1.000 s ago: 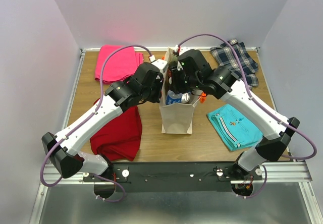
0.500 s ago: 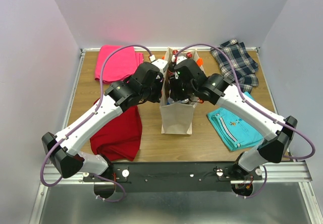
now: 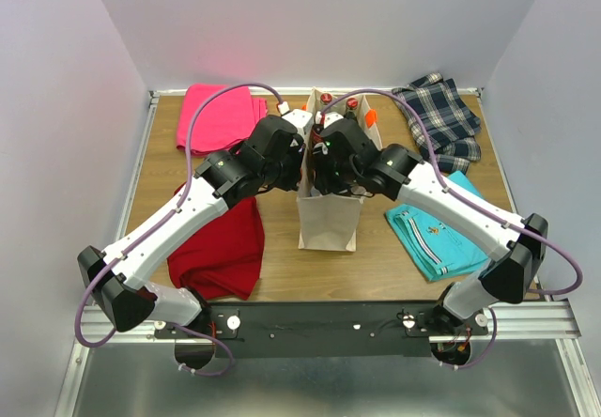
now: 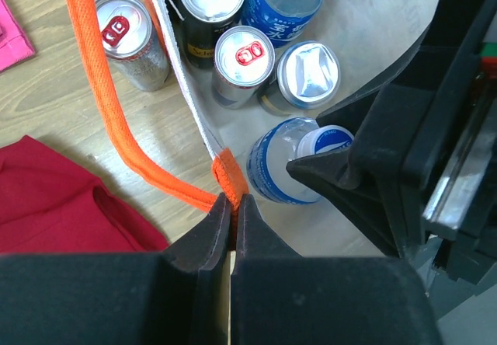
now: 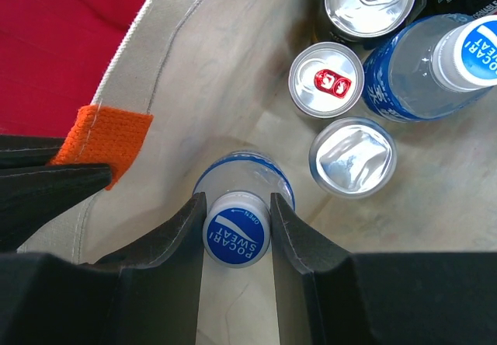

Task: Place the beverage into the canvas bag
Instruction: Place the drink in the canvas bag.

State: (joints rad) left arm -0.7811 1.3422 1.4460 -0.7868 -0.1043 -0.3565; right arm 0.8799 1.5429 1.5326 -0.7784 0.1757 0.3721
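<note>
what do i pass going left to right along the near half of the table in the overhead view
red cloth -> canvas bag -> teal cloth

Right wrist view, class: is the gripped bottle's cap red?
No, the bottle in the right gripper has a blue and white cap.

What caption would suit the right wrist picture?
Right gripper holds a Pocari Sweat bottle upright inside the canvas bag, beside cans.
</note>
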